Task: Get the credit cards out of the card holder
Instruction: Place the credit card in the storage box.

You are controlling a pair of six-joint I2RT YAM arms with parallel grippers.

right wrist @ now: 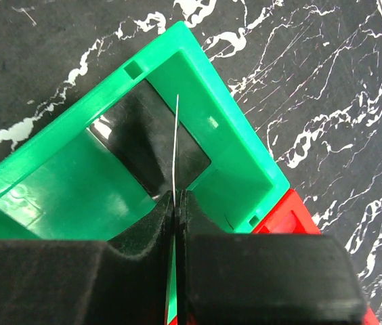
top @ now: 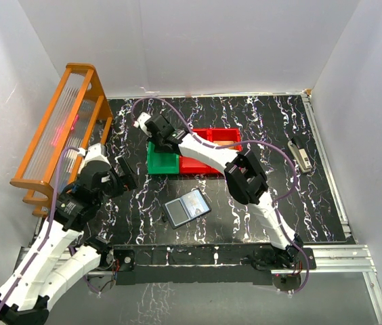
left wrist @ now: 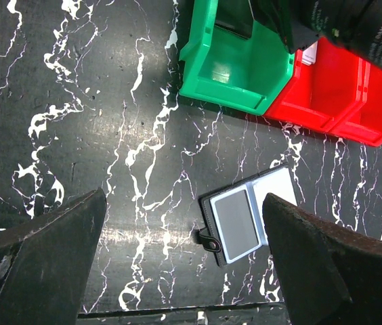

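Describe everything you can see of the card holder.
The card holder lies open and flat on the black marbled table, on the near side of the green bin and apart from it. It has a dark outer cover, two pale blue-grey inner panels and a small strap tab at one edge. Nothing else touches it.

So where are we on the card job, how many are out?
Done: what looks like a black card lies in the green bin. In hand: the right gripper is shut on a second card, seen edge-on above that bin. Left: the card holder lies open, and one panel may hold a grey card. The left gripper is open and holds nothing.
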